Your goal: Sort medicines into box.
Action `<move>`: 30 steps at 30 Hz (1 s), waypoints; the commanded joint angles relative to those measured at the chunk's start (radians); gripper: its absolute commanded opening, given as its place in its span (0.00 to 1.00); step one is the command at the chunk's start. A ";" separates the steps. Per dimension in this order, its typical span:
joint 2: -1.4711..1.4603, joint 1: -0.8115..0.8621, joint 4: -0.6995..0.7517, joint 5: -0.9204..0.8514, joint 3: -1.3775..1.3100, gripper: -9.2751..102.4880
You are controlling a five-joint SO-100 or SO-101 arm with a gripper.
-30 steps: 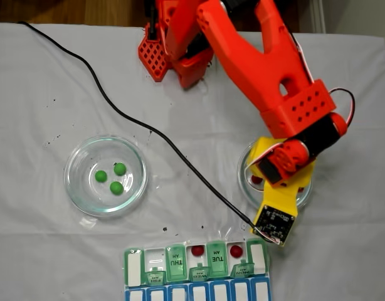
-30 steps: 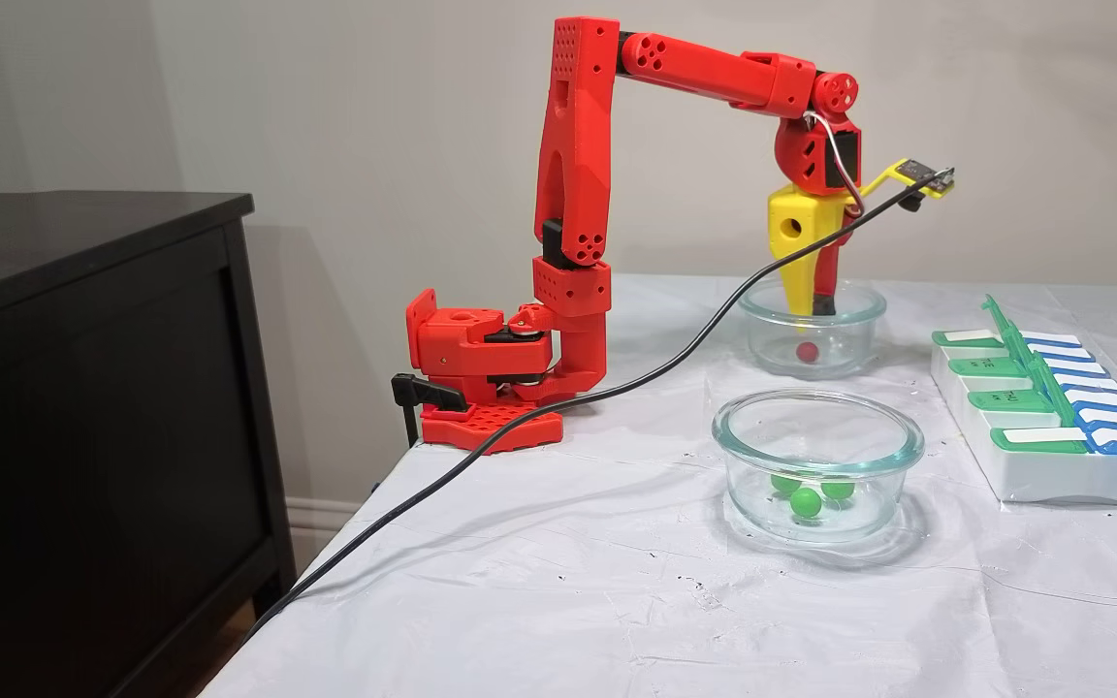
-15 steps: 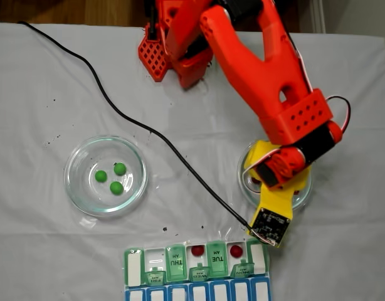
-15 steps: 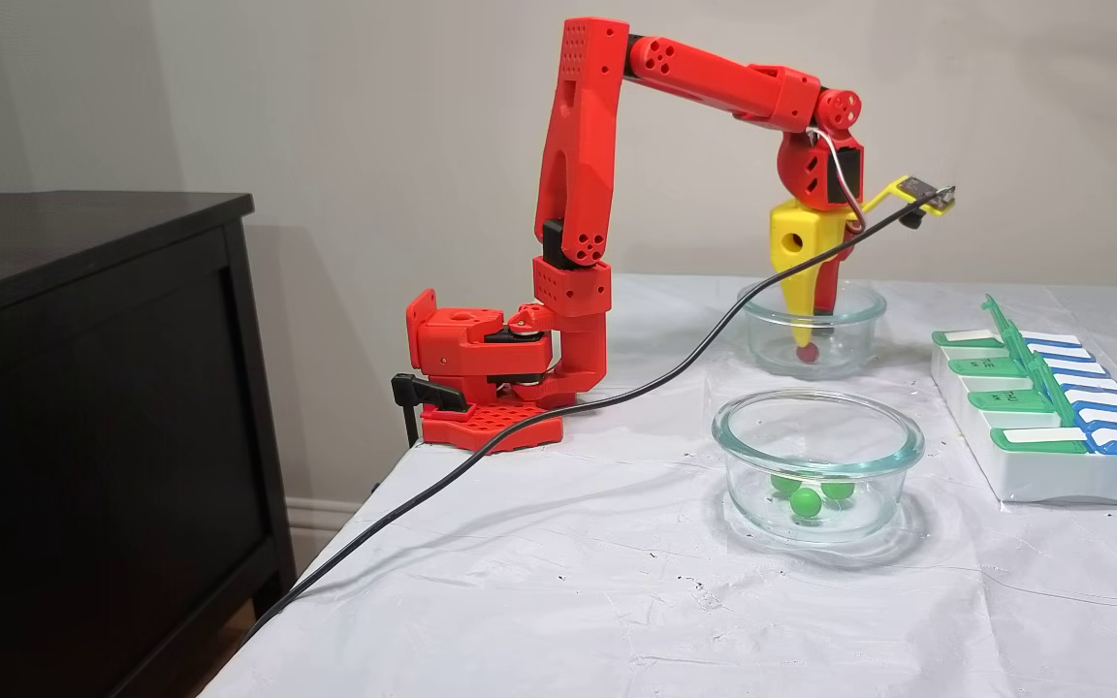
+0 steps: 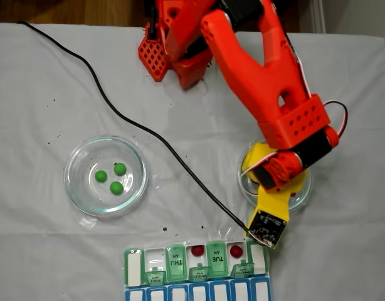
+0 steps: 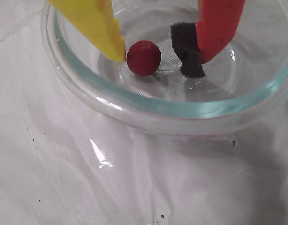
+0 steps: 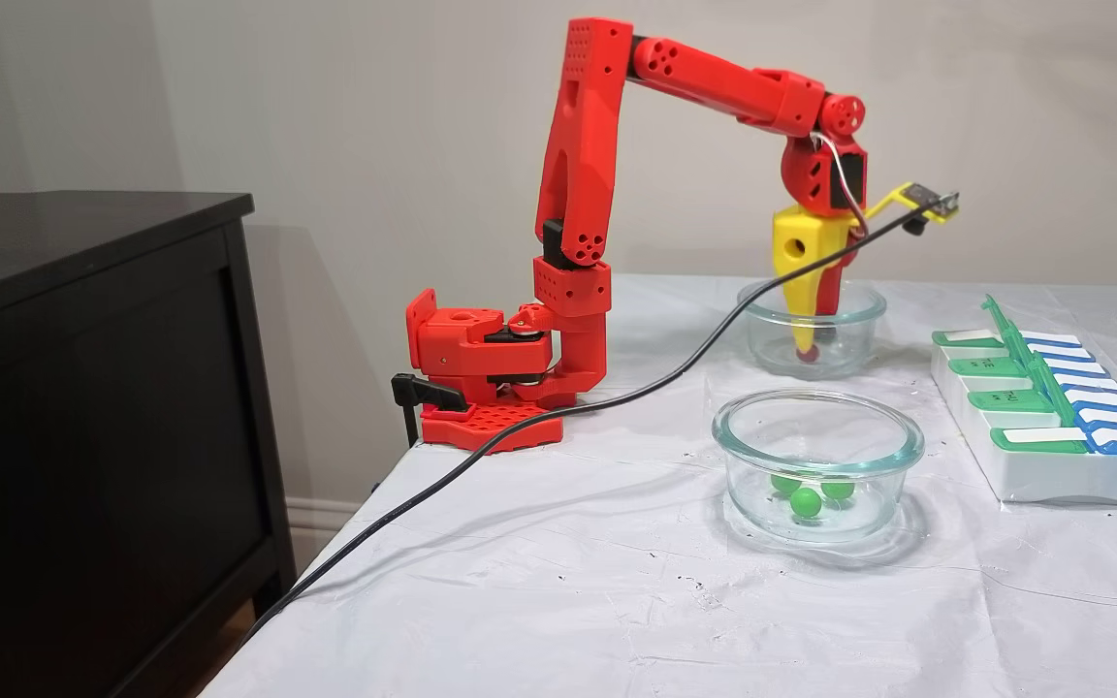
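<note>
1 white cloth (image 7: pixel 558 582) covers the table; dark cabinet (image 7: pixel 83 388) stands beside.

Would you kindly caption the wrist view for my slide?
Open tool lowered into a glass dish, its yellow finger touching a dark red ball.

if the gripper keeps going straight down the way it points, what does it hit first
Most likely the glass bottom of the dish. The gripper already reaches inside it, jaws apart, the red ball against the yellow finger rather than under the tips.
</note>
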 commanded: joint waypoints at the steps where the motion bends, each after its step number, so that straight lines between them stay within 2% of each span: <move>1: 0.021 -0.005 -0.011 0.008 -0.012 0.26; 22: -0.020 -0.012 -0.044 0.037 0.006 0.18; 27: 0.002 -0.014 -0.069 0.041 0.031 0.10; 30: 0.026 -0.017 -0.071 0.040 0.041 0.09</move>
